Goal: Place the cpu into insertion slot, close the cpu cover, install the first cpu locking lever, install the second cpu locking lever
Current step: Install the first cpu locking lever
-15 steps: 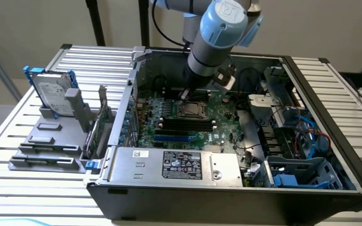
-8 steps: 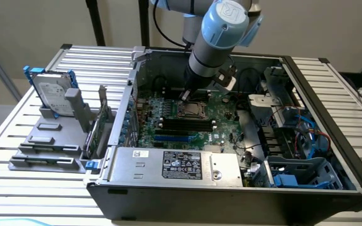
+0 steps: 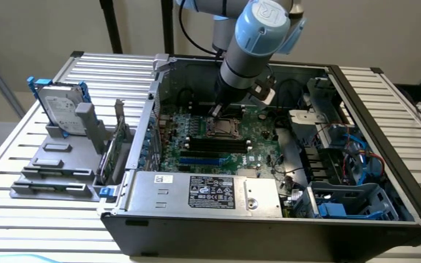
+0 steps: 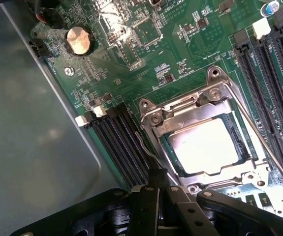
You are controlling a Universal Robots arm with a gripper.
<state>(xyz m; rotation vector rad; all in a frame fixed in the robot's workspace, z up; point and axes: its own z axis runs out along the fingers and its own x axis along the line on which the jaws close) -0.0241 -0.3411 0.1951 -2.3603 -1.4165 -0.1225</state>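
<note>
The silver-topped cpu [image 4: 205, 145] lies seated in the insertion slot [image 3: 223, 127] on the green motherboard. The silver cpu cover [image 4: 183, 114] is folded down over it, and the chip shows through its square window. One thin wire locking lever [image 4: 265, 147] slants up and away from one side of the socket. The other lever [image 4: 145, 146] stands bent up on the opposite side, next to black memory slots. My gripper [image 4: 157, 179] is shut, its tip touching this lever's end. In the exterior view my gripper [image 3: 214, 111] hangs just behind the socket.
Long black memory slots [image 4: 274, 69] flank the socket, and a coin battery [image 4: 78, 40] sits further off. Around the board are the case walls, the power supply [image 3: 203, 192] in front, cables and a blue drive cage [image 3: 350, 200] on the exterior view's right. A hard drive [image 3: 61, 107] stands outside.
</note>
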